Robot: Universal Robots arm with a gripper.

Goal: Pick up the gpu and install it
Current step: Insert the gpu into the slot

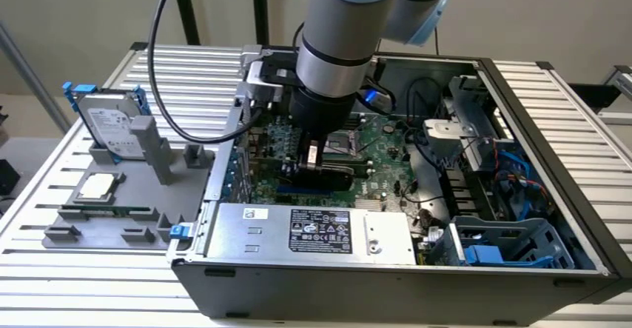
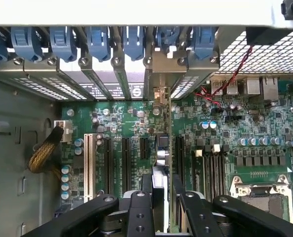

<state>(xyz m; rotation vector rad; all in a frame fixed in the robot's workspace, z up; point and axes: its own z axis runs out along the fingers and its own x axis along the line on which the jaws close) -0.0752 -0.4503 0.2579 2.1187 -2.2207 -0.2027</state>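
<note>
We see the end effector point(image 2: 159, 197) clenched on the gpu point(image 2: 160, 163), held edge-on deep inside the open case point(image 1: 553, 113), just above the motherboard point(image 1: 380, 139) and its expansion slots point(image 2: 124, 158). Our judgement: a slight tilt or offset here would land the card edge beside its slot, or catch its metal end on the rear bracket row point(image 2: 117, 64). The CPU socket point(image 2: 257, 195) sits at 3 o'clock of the card, a yellow cable bundle point(image 2: 43, 155) at 9 o'clock. On the surface point(image 1: 59, 261), the hard drive point(image 1: 109, 124) stands well apart.

A slatted metal table point(image 1: 553, 106) carries a computer case point(image 1: 395, 280) and a grey fixture point(image 1: 118, 209).
</note>
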